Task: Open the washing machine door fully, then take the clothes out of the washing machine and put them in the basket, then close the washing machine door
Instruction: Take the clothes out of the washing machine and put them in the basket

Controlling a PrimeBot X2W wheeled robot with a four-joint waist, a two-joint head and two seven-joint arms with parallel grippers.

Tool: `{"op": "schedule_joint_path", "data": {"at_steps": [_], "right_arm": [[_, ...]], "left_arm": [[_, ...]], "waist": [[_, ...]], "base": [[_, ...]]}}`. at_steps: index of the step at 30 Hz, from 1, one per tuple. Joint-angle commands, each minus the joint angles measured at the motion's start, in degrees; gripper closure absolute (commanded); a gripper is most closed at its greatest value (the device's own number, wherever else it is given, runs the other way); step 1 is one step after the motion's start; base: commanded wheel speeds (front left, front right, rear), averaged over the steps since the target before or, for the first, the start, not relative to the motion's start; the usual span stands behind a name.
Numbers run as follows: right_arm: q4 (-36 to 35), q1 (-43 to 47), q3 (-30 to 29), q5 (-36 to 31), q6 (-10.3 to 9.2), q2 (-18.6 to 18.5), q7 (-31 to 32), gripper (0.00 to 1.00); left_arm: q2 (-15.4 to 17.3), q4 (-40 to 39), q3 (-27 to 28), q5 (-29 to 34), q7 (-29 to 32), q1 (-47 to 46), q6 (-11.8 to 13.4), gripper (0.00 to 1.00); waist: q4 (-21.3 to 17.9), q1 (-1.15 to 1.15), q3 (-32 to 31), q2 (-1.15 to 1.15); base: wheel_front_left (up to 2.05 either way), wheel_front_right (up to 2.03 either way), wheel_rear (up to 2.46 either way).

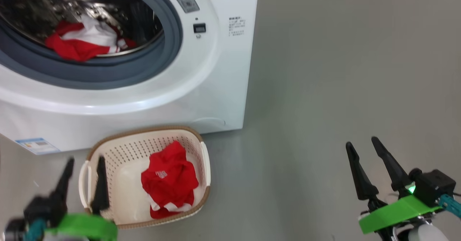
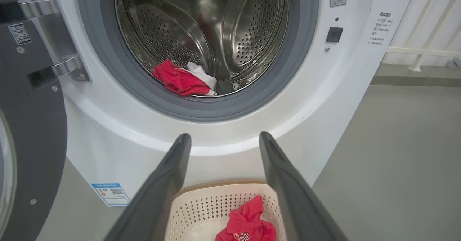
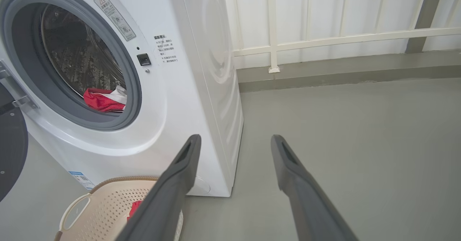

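The washing machine (image 1: 212,71) stands with its door (image 2: 32,125) swung wide open to the left. Red and white clothes (image 1: 83,41) lie at the bottom of the steel drum, clothes (image 2: 180,80) just behind the grey gasket. On the floor in front sits the basket (image 1: 144,130) with one red garment (image 1: 169,179) in it. My left gripper (image 1: 85,160) hovers open over the basket's left end, pointing at the machine, left gripper (image 2: 225,135) empty. Off to the right above bare floor, my right gripper (image 1: 361,142) is open and empty.
Grey floor (image 1: 342,71) stretches to the right of the machine. A white panelled wall with a low rail (image 3: 342,39) runs behind it. The open door (image 3: 10,151) takes up the space left of the basket (image 3: 104,205).
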Motion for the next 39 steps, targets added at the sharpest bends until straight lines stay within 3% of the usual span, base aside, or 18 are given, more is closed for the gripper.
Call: {"op": "schedule_joint_path", "data": {"at_steps": [1,11,20,29,39], "right_arm": [[-1.65,-2.39,1.56,-0.29,0.36,-0.23,-0.37,0.0],[-2.14,-8.74,3.25,-0.05,0.36,2.46,-0.37,0.0],[-1.71,-11.92,5.12,0.54,0.36,4.36,-0.37,0.0],[-1.5,-12.84,6.5,0.97,0.36,5.56,-0.37,0.0],[-1.51,-11.87,7.2,1.03,0.36,5.73,-0.37,0.0]], "left_arm": [[2.62,1.96,1.23,1.25,-0.45,-5.68,-0.45,0.0],[11.28,20.62,-4.31,8.71,3.47,-34.6,0.35,0.0],[16.79,32.96,-10.39,16.35,6.45,-51.6,1.17,0.0],[22.34,44.09,-15.61,22.38,8.13,-63.93,1.66,0.0],[26.95,53.31,-18.85,25.48,8.1,-69.92,3.62,0.0]], "waist": [[-0.81,0.0,3.57,0.0],[-4.83,0.0,14.73,0.0],[-8.48,0.0,19.5,0.0],[-11.57,0.0,21.7,0.0],[-12.76,0.0,22.04,0.0]], "base": [[0.0,0.0,0.0],[0.0,0.0,0.0],[0.0,0.0,0.0],[0.0,0.0,0.0],[0.0,0.0,0.0]]}}
